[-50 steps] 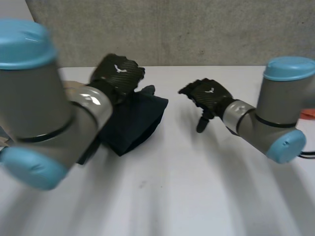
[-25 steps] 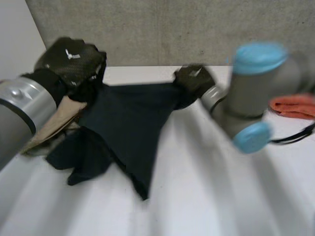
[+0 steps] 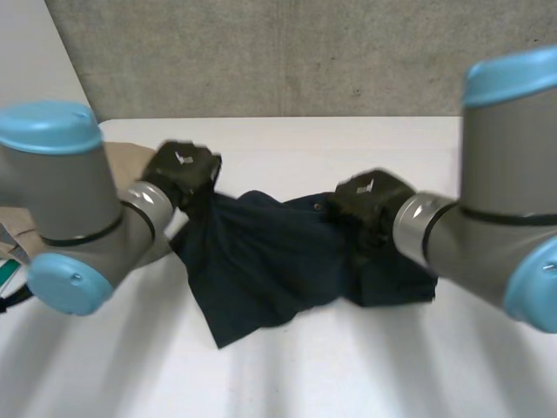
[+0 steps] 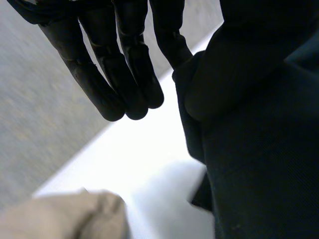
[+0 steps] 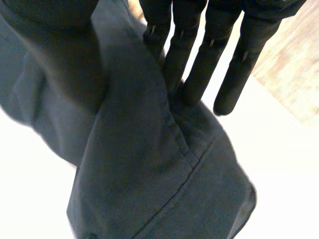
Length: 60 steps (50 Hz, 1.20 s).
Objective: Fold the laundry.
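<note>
Dark blue cloth (image 3: 270, 261) hangs above white worktop (image 3: 348, 374) betw. both hands, bunched toward R side. L hand (image 3: 183, 168) at its far L corner: fingers (image 4: 129, 64) straight, wide of thumb, cloth draped over thumb side. R hand (image 3: 372, 202) at far R edge: straight fingers (image 5: 204, 55) pinch a fold vs thumb. Tan cloth (image 3: 126, 158) just beside L hand.
</note>
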### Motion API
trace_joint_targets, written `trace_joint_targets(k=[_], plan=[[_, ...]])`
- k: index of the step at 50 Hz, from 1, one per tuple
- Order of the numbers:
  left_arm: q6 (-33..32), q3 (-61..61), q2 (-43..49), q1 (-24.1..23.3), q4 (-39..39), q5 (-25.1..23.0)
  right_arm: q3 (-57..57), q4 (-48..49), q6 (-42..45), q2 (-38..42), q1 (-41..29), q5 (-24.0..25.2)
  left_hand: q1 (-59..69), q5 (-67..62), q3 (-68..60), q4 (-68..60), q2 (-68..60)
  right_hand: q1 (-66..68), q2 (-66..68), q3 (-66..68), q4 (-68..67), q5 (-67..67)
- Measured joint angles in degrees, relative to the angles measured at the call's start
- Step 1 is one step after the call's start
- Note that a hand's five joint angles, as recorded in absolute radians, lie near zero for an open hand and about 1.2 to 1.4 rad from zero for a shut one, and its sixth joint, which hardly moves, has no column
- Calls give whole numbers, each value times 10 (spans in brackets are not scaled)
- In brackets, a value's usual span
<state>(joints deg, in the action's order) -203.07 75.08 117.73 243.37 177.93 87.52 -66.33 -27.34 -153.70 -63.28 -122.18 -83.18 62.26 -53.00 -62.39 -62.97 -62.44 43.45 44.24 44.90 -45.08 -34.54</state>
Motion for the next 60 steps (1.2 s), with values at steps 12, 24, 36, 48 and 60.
trace_joint_targets(k=[12, 24, 36, 48, 60], plan=[[16, 22, -109, -15, -70, 80, -13, 33, 4, -60, 5, -73, -354, 379, 364, 377, 366, -305, -325, -332, 332, 322], [103, 98, -217, -4, -151, 70, -50, -50, 37, -126, 3, -117, -419, 448, 431, 440, 434, -305, -325, -332, 332, 321], [129, 97, -133, 21, -143, 66, -129, 116, 52, -122, -9, -84, -419, 449, 431, 440, 435, -305, -325, -332, 332, 322], [118, 71, -20, 25, -29, 81, -108, 230, 112, 12, 2, 20, -486, 498, 487, 499, 492, -112, -117, -129, 133, 124], [70, -15, 89, -16, -5, 99, -80, 244, 110, 38, 7, -23, 50, -27, -52, -53, -57, 194, 230, 230, -232, -213]])
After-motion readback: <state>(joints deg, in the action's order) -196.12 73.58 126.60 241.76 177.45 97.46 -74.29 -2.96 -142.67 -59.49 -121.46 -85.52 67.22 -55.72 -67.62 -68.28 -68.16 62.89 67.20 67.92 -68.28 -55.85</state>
